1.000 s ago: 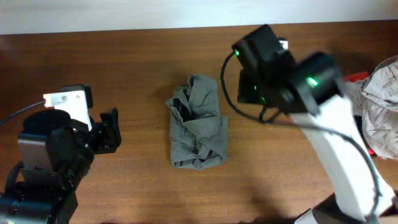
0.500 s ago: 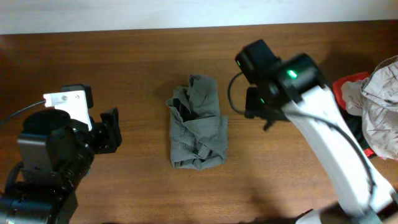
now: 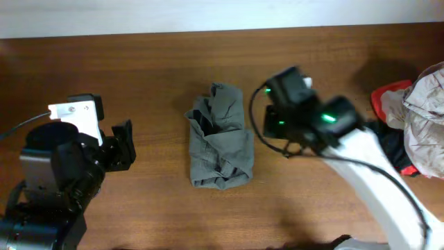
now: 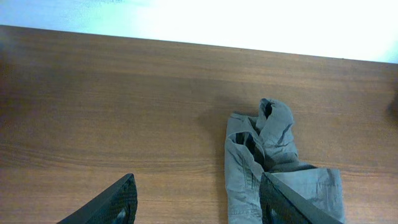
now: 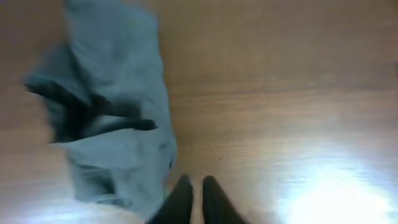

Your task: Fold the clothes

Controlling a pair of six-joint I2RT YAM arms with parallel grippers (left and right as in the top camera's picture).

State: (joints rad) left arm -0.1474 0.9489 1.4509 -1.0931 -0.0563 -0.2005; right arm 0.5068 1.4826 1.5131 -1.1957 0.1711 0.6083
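Overhead: the grey garment (image 3: 220,139) lies bunched lengthwise at the middle of the worktop (image 3: 152,69), unchanged over the last second. The right gripper (image 3: 276,118) has drawn back from the far edge and now hangs just beside the garment's right border. The left gripper (image 3: 121,146) stays parked near the left edge. A heap of other clothes (image 3: 423,118) waits at the right edge.

Left wrist: the jaws stand wide apart and empty, with the garment ahead.

Right wrist (blurred by motion): the fingers (image 5: 180,199) are closed together on nothing. The garment lies to their left, untouched.

The approach probably opens a new fold, and the jaws must part first.
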